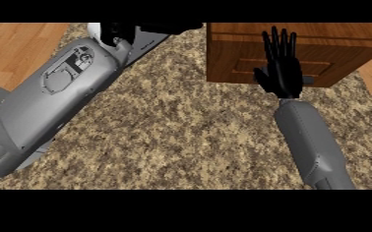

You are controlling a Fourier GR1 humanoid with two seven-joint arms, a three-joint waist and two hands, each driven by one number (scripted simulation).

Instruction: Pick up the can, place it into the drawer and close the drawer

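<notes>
While the right hand lies flat with fingers apart against the drawer at two o'clock, the left hand at eleven o'clock hides its fingers; I cannot tell their state.

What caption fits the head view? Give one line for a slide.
Right robot hand open, fingers straight against the shut wooden drawer; left forearm stretches across the speckled counter.

From my feed I see a speckled brown-and-tan granite tabletop filling most of the view. A wooden cabinet box with a panelled front sits on it toward the upper right. Left of the cabinet, beyond the tabletop's edge, lies wooden plank floor.
</notes>
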